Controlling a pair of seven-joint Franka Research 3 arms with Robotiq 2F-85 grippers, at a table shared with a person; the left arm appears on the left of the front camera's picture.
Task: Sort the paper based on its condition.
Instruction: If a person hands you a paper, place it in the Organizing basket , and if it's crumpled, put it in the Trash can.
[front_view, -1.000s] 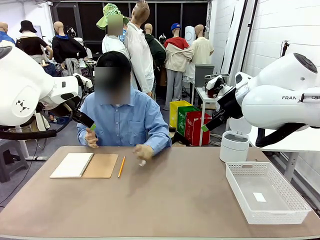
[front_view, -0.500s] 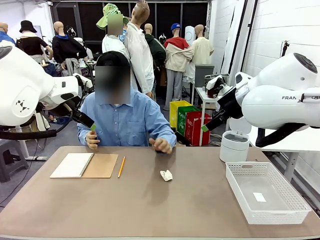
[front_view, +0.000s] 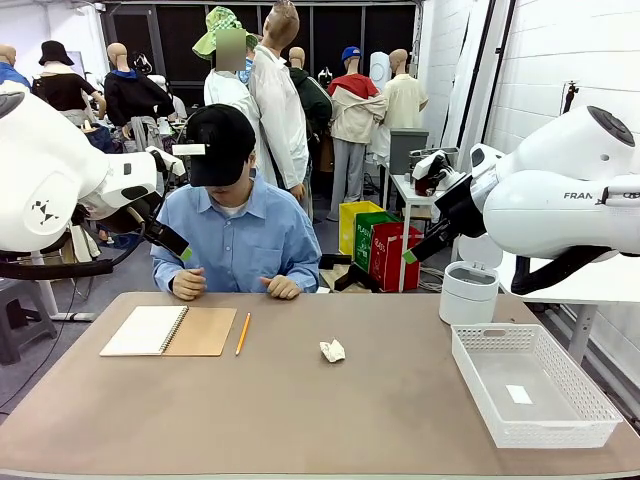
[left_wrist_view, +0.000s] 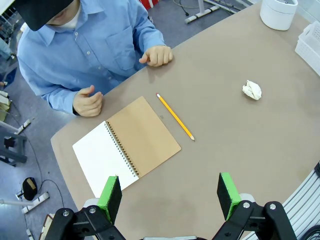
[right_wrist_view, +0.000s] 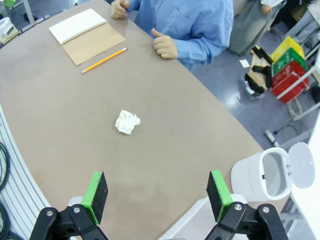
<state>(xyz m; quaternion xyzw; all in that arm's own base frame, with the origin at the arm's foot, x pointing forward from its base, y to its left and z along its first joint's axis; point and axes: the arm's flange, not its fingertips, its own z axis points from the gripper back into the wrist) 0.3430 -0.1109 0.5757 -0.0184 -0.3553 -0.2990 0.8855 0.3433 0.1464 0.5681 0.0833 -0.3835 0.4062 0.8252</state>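
Lying crumpled near the middle of the table (front_view: 300, 420), the paper ball (front_view: 332, 350) touches nothing around it. Seen from the right wrist, the ball (right_wrist_view: 127, 122) sits on the table well ahead of the right gripper (right_wrist_view: 157, 192), nearer the line of the picture-left pad than the other. That gripper's jaws are spread wide and hold nothing. From the left wrist, the ball (left_wrist_view: 252, 90) is far off toward the upper right, well apart from the left gripper (left_wrist_view: 169, 192), whose jaws also stand wide and empty. In the front view both grippers hang high above the table's far corners, left (front_view: 180, 248) and right (front_view: 415, 250).

A small flat white sheet (front_view: 518, 394) lies on the floor of the mesh basket (front_view: 560, 435) at the right end of the table. A lidded white bin (front_view: 468, 292) stands just behind the basket. Left of the ball lie a pencil (front_view: 243, 333) and, just beside it, an open notebook (front_view: 168, 330). A person in a blue shirt rests both fists (front_view: 186, 284) (front_view: 281, 287) on the far edge.

The right arm's shell reads "FRAN" (front_view: 580, 196) before the rest is cut off; the print on the coloured crates behind reads "PLAST" on the green one and "GLASS" on the red
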